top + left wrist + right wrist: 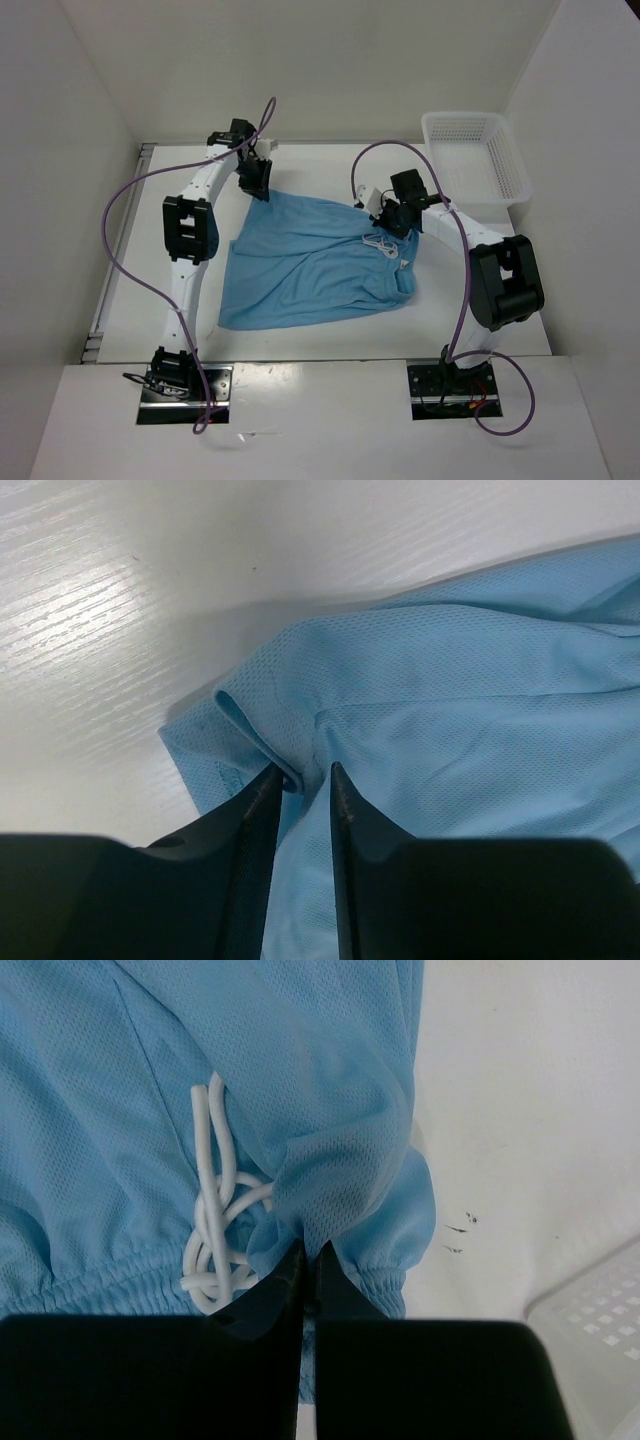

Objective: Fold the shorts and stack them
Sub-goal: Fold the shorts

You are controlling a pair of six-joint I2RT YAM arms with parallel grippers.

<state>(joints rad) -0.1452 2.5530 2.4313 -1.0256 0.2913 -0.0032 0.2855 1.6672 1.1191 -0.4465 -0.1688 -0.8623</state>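
Blue shorts (315, 265) between both arms
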